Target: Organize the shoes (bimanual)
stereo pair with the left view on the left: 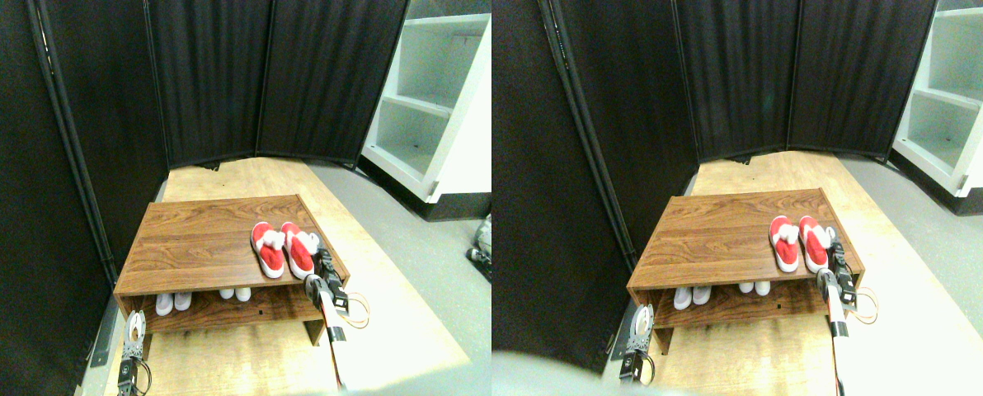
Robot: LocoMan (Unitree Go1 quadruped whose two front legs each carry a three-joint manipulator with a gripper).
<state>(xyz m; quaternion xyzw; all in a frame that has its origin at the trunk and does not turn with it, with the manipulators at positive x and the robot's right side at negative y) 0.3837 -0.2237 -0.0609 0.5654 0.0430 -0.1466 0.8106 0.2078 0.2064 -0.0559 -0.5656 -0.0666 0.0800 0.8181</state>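
**Op:** Red pair (pixel 284 248) sits on top of the rack (pixel 203 243), right side, toes toward me, the 2 shoes side by side and almost touching. My right gripper (pixel 324 266) is just beside the right shoe, at the rack's front corner. I can't tell how its jaws stand; too small in this view.

**Spotter:** And the left?

**Op:** Left gripper (pixel 134 328) is low by the rack's front left corner, apart from everything. Can't read its jaws either.

**Spotter:** How will those shoes handle?

**Op:** Light and soft, I'd judge, with white trim that may squash. I'd pinch the heel rim or side wall, not the toe.

**Spotter:** Anything else?

**Op:** 2 pale pairs (pixel 203 299) are on the lower shelf, only their toes showing. Rack's top is smooth wood grain, likely slick, so a nudge could slide a shoe off the edge. Around us: wood floor (pixel 236 363), black screens (pixel 269 74), a white shelf unit (pixel 434 99) at right.
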